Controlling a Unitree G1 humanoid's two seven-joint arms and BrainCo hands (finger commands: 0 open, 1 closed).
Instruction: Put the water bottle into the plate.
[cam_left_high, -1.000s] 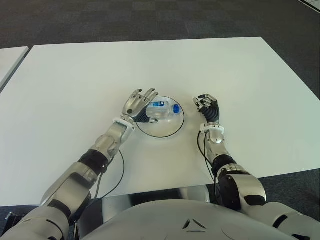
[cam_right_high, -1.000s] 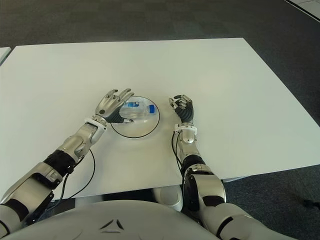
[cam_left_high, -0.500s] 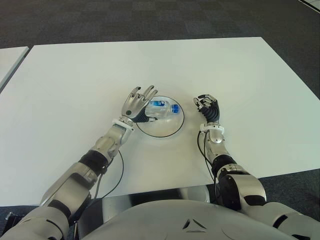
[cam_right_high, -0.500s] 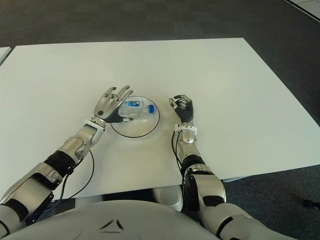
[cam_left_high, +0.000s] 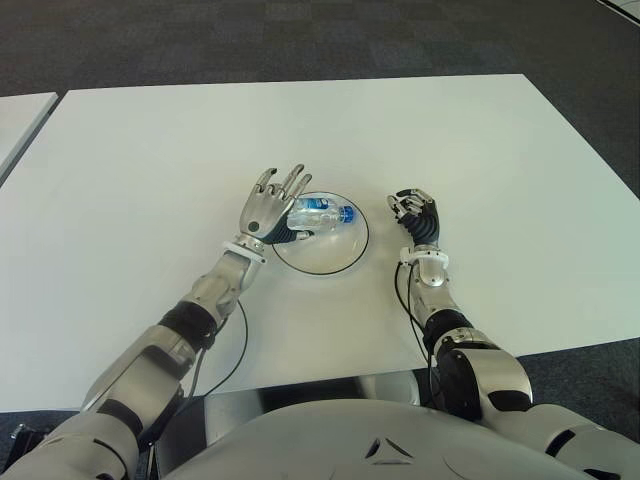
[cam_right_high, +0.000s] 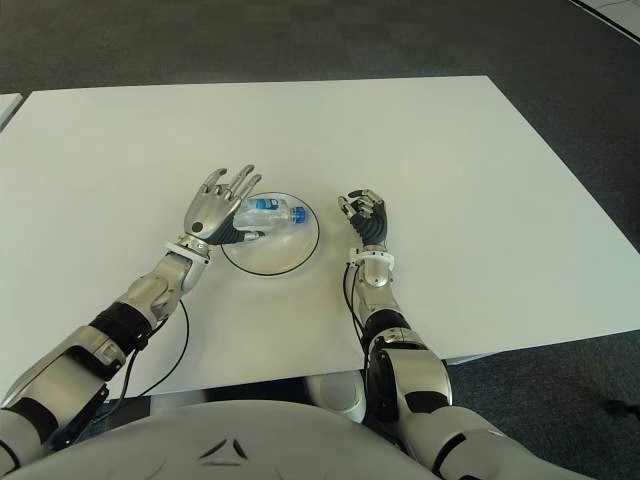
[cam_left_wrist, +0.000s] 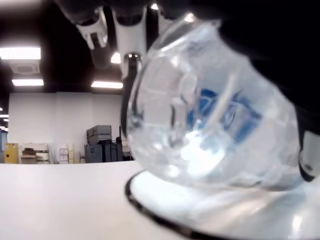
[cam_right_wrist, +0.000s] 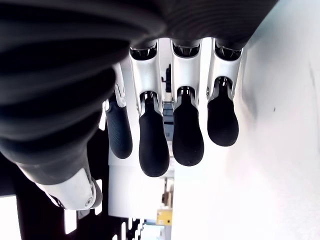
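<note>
A clear water bottle with a blue label and blue cap lies on its side in the far half of the round, dark-rimmed plate. My left hand stands at the plate's left edge, open, with its fingers spread upward and its palm facing the bottle's base. In the left wrist view the bottle fills the picture, lying on the plate, and no finger closes on it. Right of the plate, my right hand shows with curled fingers that hold nothing.
The white table stretches wide around the plate. A black cable loops beside my left forearm. Dark carpet lies beyond the far edge, and a second white table corner shows at the far left.
My left hand has risen a little beside the bottle and spread its fingers upward. The bottle has settled slightly farther back in the plate. The right hand is unchanged.
</note>
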